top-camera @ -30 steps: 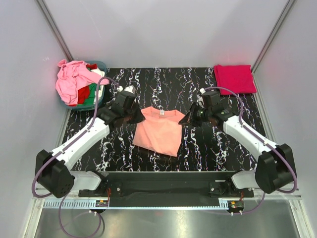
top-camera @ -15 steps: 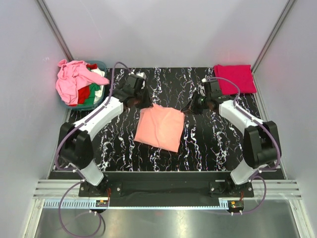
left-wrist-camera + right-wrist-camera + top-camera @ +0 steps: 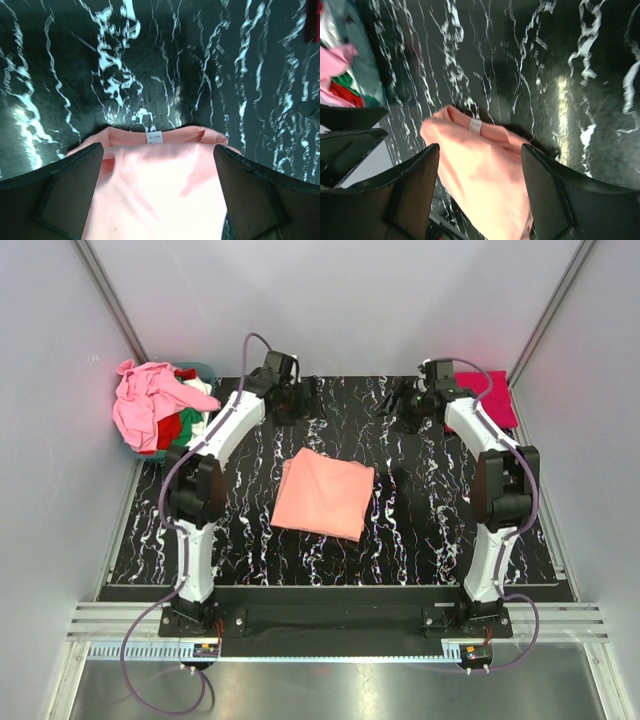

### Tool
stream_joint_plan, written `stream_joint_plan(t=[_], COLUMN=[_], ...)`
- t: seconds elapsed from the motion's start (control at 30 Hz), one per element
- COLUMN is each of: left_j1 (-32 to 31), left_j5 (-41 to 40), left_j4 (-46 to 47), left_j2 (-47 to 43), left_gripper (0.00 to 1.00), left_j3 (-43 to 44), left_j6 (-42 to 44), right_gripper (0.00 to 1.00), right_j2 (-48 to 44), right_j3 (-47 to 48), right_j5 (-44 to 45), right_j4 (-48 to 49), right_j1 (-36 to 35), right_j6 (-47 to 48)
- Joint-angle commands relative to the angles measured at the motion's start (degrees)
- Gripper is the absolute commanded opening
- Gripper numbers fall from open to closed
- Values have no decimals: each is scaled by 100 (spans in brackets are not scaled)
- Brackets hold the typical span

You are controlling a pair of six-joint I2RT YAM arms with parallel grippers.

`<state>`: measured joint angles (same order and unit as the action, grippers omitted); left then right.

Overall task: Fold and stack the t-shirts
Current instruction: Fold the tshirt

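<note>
A salmon-orange t-shirt [image 3: 322, 493] lies folded in a rough square at the middle of the black marbled table [image 3: 420, 520]. A crimson-pink t-shirt [image 3: 492, 392] lies folded at the back right corner. My left gripper [image 3: 302, 400] and right gripper [image 3: 404, 403] hang open near the table's far edge, apart from the salmon shirt. In the left wrist view the shirt [image 3: 150, 170], white label up, shows below and between the spread fingers [image 3: 65, 190] of the left gripper [image 3: 159, 200]. The right wrist view shows the same shirt [image 3: 470, 155] beneath the open right gripper [image 3: 480, 200]. Neither holds anything.
A teal tub [image 3: 205, 375] at the back left holds a heap of shirts, light pink [image 3: 145, 405] on top, red and green [image 3: 180, 430] below. The tub [image 3: 365, 60] also appears in the right wrist view. Grey walls enclose the table on three sides.
Both grippers, shut on the salmon shirt's far corners a second ago, have opened, let go and moved back to the far edge. The shirt now lies flat, collar in view.
</note>
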<state>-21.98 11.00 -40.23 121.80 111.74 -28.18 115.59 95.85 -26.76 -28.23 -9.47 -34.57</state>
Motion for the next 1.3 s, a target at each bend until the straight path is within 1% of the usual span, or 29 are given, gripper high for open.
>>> stream_joint_plan(t=[0.0, 0.03, 0.07, 0.13, 0.17, 0.2, 0.23, 0.27, 0.3, 0.33, 0.37, 0.43, 0.5, 0.57, 0.63, 0.7, 0.83, 0.97, 1.0, 1.03, 1.07, 1.1, 1.13, 1.17, 1.2, 1.23, 1.27], left_j1=[193, 237, 299, 413, 440, 449, 449, 449, 449, 440, 440, 440, 431, 396, 308, 221, 203, 203, 203, 220, 264, 429, 544, 676, 956, 1072, 1177], left_j5=[148, 130, 121, 139, 200, 218, 279, 540, 665, 797, 1015, 1271, 1474, 1728, 1861, 1888, 1704, 1572, 1380, 1073, 548, 291, 45, -219, -230, -230, -222], left_j4=[-240, -240, -179, -47, 188, 347, 514, 951, 1182, 1401, 1778, 2148, 2317, 2405, 2432, 2353, 2239, 2142, 2011, 1566, 1223, 871, 485, 507, 638, 952, 1068], left_j2=[-638, -735, -832, -1166, -1315, -1586, -1737, -1886, -2131, -2238, -2387, -2441, -2372, -2179, -2020, -1766, -1335, -686, -527, -351, 7, 141, 169, -92, -321, -567, -1004], left_gripper=[99, 99, 99, 99, 99, 98, 98, 97, 95, 94, 93, 91, 90, 89, 88, 88, 87, 87, 87, 87, 87, 87, 88, 90, 92, 95, 97], left_j3=[376, 279, 165, -362, -581, -853, -1326, -1618, -1873, -2337, -2515, -2893, -3026, -3018, -2966, -2825, -2693, -2491, -2238, -1975, -1668, -1351, -931, -935, -1022, -1119, -1198], left_j6=[339, 349, 366, 428, 445, 480, 498, 516, 533, 525, 516, 533, 586, 595, 586, 639, 639, 621, 621, 612, 639, 647, 630, 499, 455, 419, 419], right_gripper=[73, 73, 72, 68, 65, 64, 62, 58, 55, 53, 49, 48, 47, 46, 45, 45, 45, 45, 46, 47, 50, 52, 53, 55, 62, 68, 75], right_j2=[-623, -756, -888, -1369, -1547, -1688, -1915, -2013, -2110, -2137, -2146, -2085, -1927, -1804, -1663, -1549, -1390, -1442, -1512, -1574, -1644, -1906, -2109, -2354, -2940, -3242, -3532], right_j3=[233, 110, -274, -837, -1510, -1821, -2086, -2506, -2649, -2764, -2896, -2941, -2932, -2949, -3055, -3186, -3563, -4038, -4126, -4223, -4207, -4154, -3927, -3751, -3549, -3321, -2858], right_j5=[171, 154, 58, -196, -563, -723, -838, -1022, -1067, -1085, -1181, -1200, -1243, -1244, -1226, -1016, -629, -471, -453, -392, -339, -260, 28, 248, 512, 784, 1422], right_j4=[-481, -456, -403, 34, 298, 788, 975, 1151, 1397, 1469, 1600, 1627, 1741, 1820, 1908, 1865, 1698, 1671, 1663, 1610, 1305, 1067, 787, 62, -302, -645, -1223], right_j1=[86, 95, 95, 69, 60, 51, -53, -124, -220, -491, -633, -1115, -1372, -1530, -1531, -1531, -1531, -1522, -1522, -1531, -1514, -1513, -1505, -1505, -1505, -1505, -1513], right_j6=[257, 266, 266, 161, 65, -119, -181, -260, -270, -270, -244, -191, -208, -304, -401, -393, -410, -498, -507, -498, -394, -280, -139, 219, 396, 589, 905])
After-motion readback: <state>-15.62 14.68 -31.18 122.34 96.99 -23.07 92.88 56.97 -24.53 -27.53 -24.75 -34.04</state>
